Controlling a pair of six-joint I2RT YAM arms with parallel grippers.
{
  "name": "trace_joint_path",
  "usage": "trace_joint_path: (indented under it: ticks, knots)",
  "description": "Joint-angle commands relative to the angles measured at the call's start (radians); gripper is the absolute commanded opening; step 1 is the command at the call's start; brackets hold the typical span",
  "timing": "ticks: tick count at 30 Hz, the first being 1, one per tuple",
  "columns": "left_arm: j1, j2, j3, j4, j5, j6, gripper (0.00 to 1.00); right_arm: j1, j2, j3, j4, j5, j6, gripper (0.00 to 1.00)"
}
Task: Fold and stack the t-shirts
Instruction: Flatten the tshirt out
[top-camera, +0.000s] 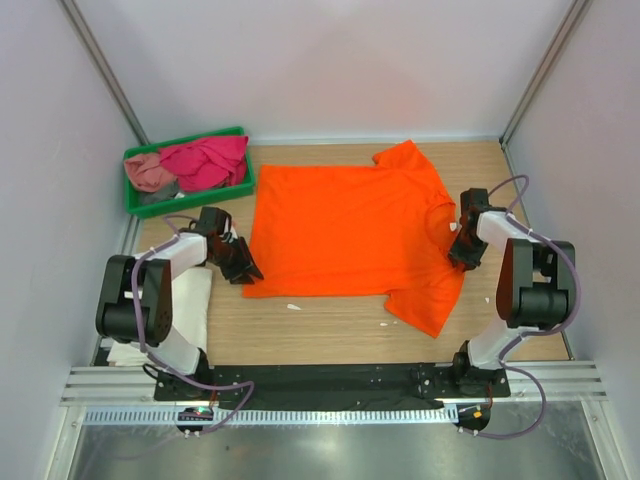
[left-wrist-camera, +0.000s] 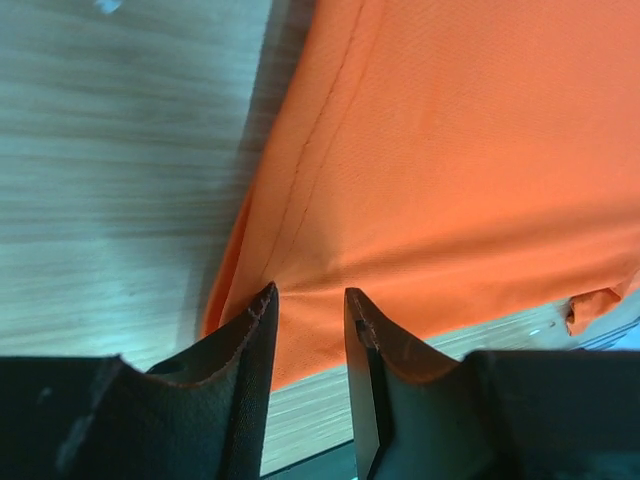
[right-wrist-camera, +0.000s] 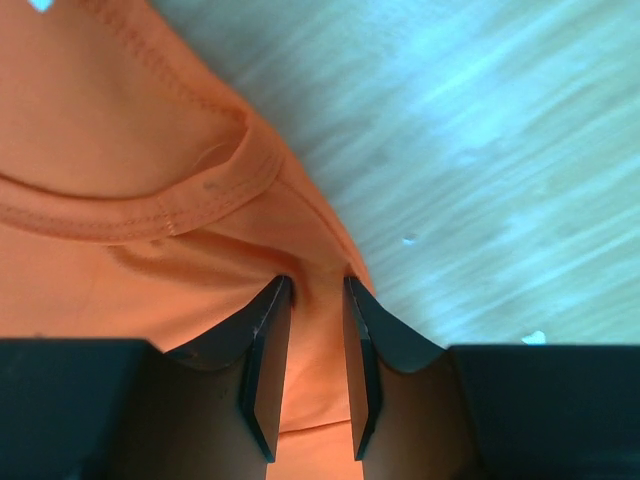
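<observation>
1. Orange t-shirt (top-camera: 350, 225): I see it spread flat in the middle of the wooden table (top-camera: 330, 335), collar toward the right arm, hem toward the left arm, one sleeve pointing to the far wall and the other to the near edge
2. Left gripper (top-camera: 243, 268): low over the near-left corner of the hem; in its wrist view the fingers (left-wrist-camera: 258, 330) stand only narrowly apart, orange cloth lies beyond their tips and bare wood shows in the gap between them, and I read it as not clamped on the hem edge
3. Right gripper (top-camera: 462, 255): at the shirt's shoulder, just beside the collar (right-wrist-camera: 150, 215); the cloth puckers into the narrow gap between its fingers (right-wrist-camera: 268, 330), but I read it as part open around the shoulder fabric, not clamped on it
4. Green tray (top-camera: 200, 196): far-left corner of the table, apart from the orange shirt
5. Magenta t-shirt (top-camera: 205, 160): crumpled in the tray, right-hand part
6. Dusty pink t-shirt (top-camera: 150, 175): crumpled in the tray, left-hand part, touching the magenta one
7. White t-shirt (top-camera: 190, 300): lying flat at the table's left edge, partly under the left arm
8. Small white scraps (top-camera: 293, 306): on bare wood just near the orange shirt's near edge
</observation>
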Motion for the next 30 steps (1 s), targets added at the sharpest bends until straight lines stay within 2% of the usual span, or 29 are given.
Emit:
trace_joint_path:
  ticks: [1, 3, 4, 7, 8, 10, 16, 20, 22, 25, 27, 28, 30]
  knots:
    - [0.016, -0.044, -0.032, -0.086, -0.067, 0.053, 0.35, -0.018, -0.066, -0.019, -0.062, 0.071, -0.039, 0.33]
    - [0.015, -0.109, -0.012, -0.121, -0.059, 0.061, 0.39, -0.008, -0.108, -0.002, -0.074, 0.035, -0.03, 0.34]
    - [0.013, -0.132, 0.019, -0.128, -0.032, 0.062, 0.48, -0.001, -0.146, 0.007, -0.067, -0.001, -0.019, 0.34]
    - [0.0, -0.181, 0.094, -0.128, -0.01, 0.053, 0.61, 0.03, -0.159, 0.087, -0.033, -0.033, -0.016, 0.37]
    - [-0.002, -0.178, 0.163, -0.122, -0.013, 0.053, 0.66, 0.032, -0.136, 0.107, -0.01, -0.045, -0.011, 0.39]
    - [-0.002, -0.122, 0.229, -0.074, -0.015, 0.051, 0.67, 0.033, -0.084, 0.182, 0.043, -0.061, -0.003, 0.43]
    - [-0.004, 0.161, 0.456, 0.183, 0.008, 0.013, 0.5, 0.033, 0.209, 0.487, 0.145, -0.059, 0.012, 0.45]
    - [-0.011, 0.322, 0.568, 0.396, -0.019, -0.013, 0.5, 0.035, 0.351, 0.63, 0.243, -0.061, 0.013, 0.43]
    - [-0.023, 0.378, 0.63, 0.449, -0.064, -0.011, 0.48, 0.035, 0.414, 0.691, 0.304, -0.068, 0.026, 0.35]
    - [-0.037, 0.466, 0.694, 0.536, -0.129, -0.018, 0.44, 0.035, 0.484, 0.745, 0.396, -0.105, 0.038, 0.05]
    - [-0.042, 0.524, 0.722, 0.582, -0.153, -0.036, 0.41, 0.036, 0.519, 0.797, 0.423, -0.127, 0.041, 0.01]
    - [-0.043, 0.543, 0.745, 0.599, -0.156, -0.044, 0.35, 0.036, 0.561, 0.819, 0.43, -0.145, 0.044, 0.01]
    - [-0.048, 0.598, 0.774, 0.609, -0.171, -0.065, 0.34, 0.038, 0.598, 0.875, 0.432, -0.153, 0.046, 0.01]
